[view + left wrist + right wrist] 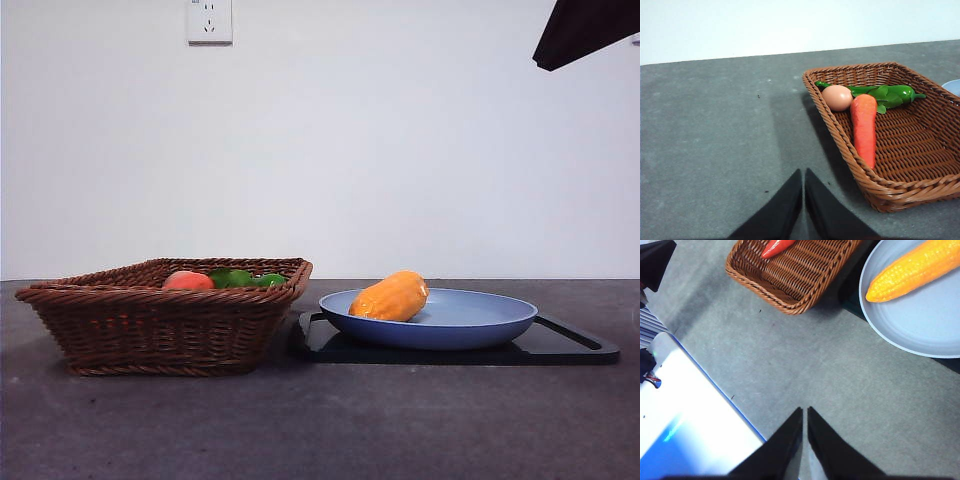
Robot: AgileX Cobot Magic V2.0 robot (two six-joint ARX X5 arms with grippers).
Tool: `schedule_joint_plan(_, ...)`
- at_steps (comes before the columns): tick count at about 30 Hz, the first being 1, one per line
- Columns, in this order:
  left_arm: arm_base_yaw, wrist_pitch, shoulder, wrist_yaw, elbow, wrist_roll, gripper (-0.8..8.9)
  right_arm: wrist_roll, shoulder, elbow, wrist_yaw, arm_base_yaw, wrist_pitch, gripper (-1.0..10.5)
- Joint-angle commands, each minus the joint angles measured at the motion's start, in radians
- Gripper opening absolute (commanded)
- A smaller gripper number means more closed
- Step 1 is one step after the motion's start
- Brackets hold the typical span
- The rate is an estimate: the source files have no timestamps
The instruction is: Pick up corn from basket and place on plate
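Observation:
The orange-yellow corn (pixel 392 297) (pixel 915 271) lies on its side on the blue plate (pixel 480 320) (pixel 920 325), toward the plate's basket side. To the left of the plate stands the brown wicker basket (pixel 150 325) (pixel 920 165) (pixel 795 277). My left gripper (pixel 803 172) is shut and empty over bare table beside the basket. My right gripper (pixel 804 410) is shut and empty too, above the table in front of the plate. A black arm tip (pixel 585 30) shows at the front view's top right corner.
The plate rests on a flat black tray (pixel 570 348). In the basket lie a reddish-pink egg (pixel 187 281) (pixel 837 97), a carrot (pixel 865 127) (pixel 777 247) and green items (pixel 245 278) (pixel 887 95). A white and blue surface (pixel 685 410) borders the table.

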Motion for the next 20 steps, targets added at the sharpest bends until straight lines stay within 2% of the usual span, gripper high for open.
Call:
schedule_joint_plan(1,0.002,0.0,0.0,0.0,-0.028,-0.005,0.08,-0.002,0.008,0.006,-0.001,0.004,0.006,0.0)
schedule_joint_plan(6,0.002,0.0,0.0,0.0,-0.028,-0.005,0.08,-0.011,-0.005,0.006,0.005,0.021,0.034,0.0)
schedule_joint_plan(11,0.002,0.0,0.0,0.0,-0.028,-0.005,0.08,-0.179,-0.064,0.002,0.061,-0.032,0.117,0.0)
schedule_joint_plan(13,0.002,0.001,0.0,0.0,-0.028,-0.005,0.08,-0.214,-0.101,-0.015,0.075,-0.06,0.203,0.0)
schedule_joint_plan(16,0.002,0.001,0.0,0.0,-0.028,-0.005,0.08,-0.207,-0.189,-0.086,0.075,-0.135,0.363,0.0)
schedule_joint_plan(20,0.002,0.002,0.0,0.0,-0.028,-0.005,0.08,-0.158,-0.323,-0.232,0.077,-0.235,0.548,0.0)
